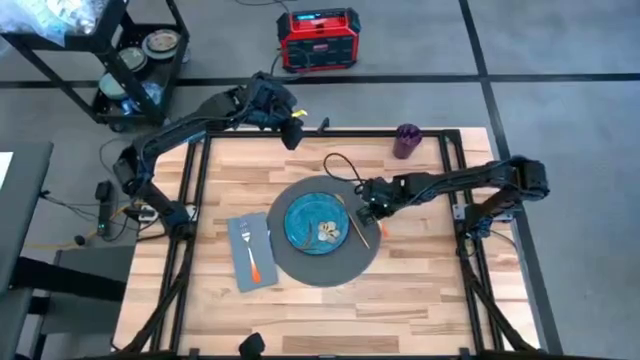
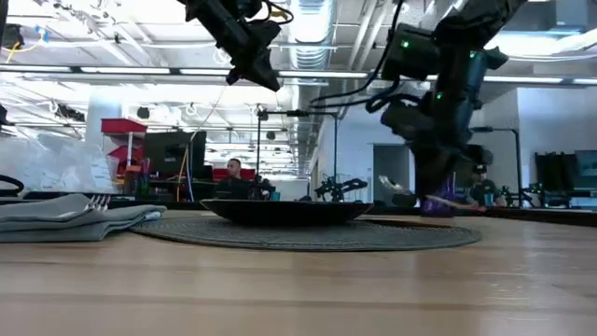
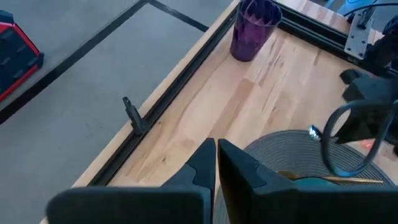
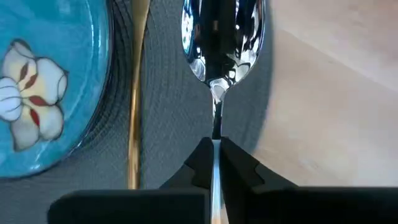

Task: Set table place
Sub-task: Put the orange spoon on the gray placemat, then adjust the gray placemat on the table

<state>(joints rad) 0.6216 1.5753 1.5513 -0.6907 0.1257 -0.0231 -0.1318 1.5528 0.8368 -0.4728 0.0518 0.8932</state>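
Right gripper [image 4: 214,149] pinches the spoon [image 4: 219,37] by its neck, bowl over the mat [image 4: 168,112], ready to lay it beside the plate [image 4: 56,81]. Left gripper [image 3: 216,162] waits raised near the table's far edge, fingers pressed together.

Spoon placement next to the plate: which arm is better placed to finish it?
Right. The right gripper is shut on the spoon, over the mat's edge beside the plate. The left gripper is shut, holds nothing, and sits at the table's far edge.
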